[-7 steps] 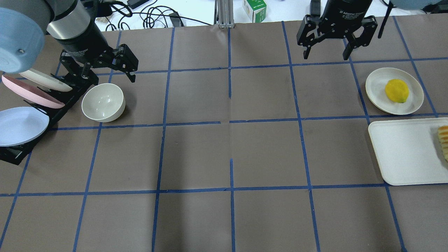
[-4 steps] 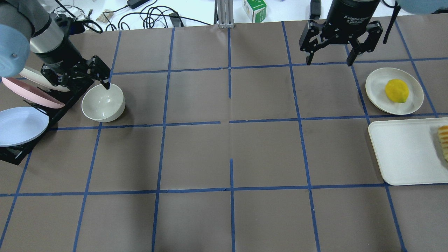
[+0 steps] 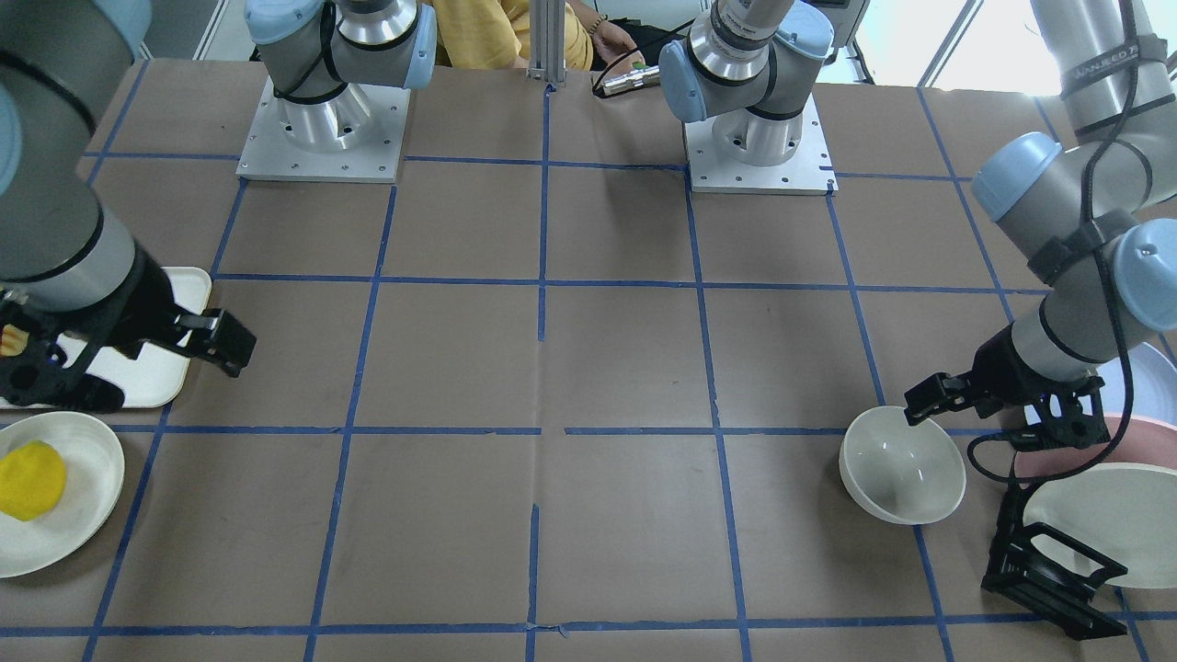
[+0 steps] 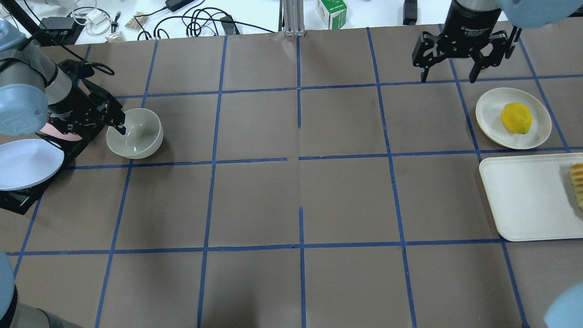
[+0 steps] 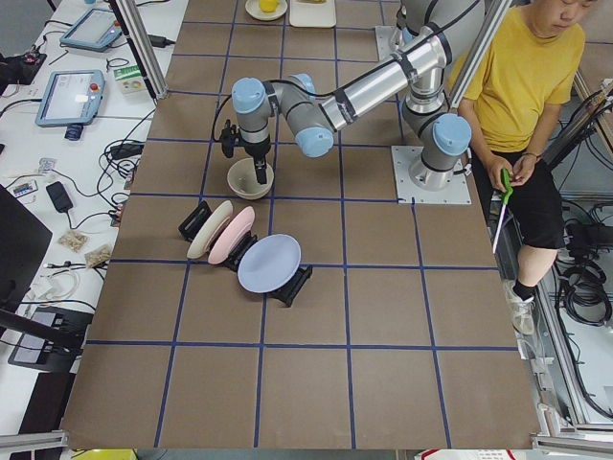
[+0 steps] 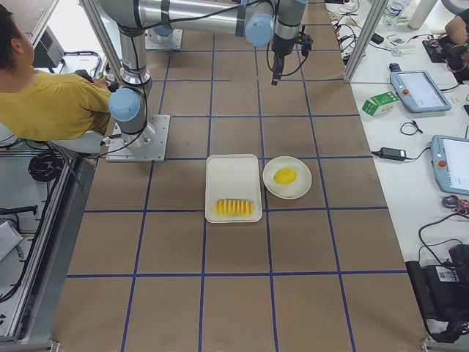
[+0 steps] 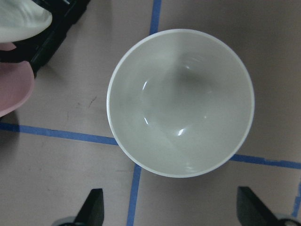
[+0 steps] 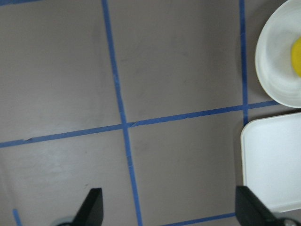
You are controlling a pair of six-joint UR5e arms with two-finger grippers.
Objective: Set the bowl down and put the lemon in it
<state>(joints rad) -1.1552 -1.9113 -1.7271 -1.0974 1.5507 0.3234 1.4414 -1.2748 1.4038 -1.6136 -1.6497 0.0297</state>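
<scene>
Left gripper (image 3: pixel 998 409): I read its jaws as spread wide, over the rack-side rim of the bowl (image 4: pixel 141 134). I can't tell if a finger touches it. Bowl upright near the worktop's left edge, just beside the plate rack (image 4: pixel 16 200). Right gripper (image 4: pixel 448 78) spread too, holding nothing, toward the far right corner. Lemon (image 4: pixel 516 118) lies on a flat plate (image 4: pixel 489 114) by the right edge.

Off-white bowl (image 4: pixel 135 133) upright beside rack; yellow lemon (image 4: pixel 516 118) on plate.
</scene>
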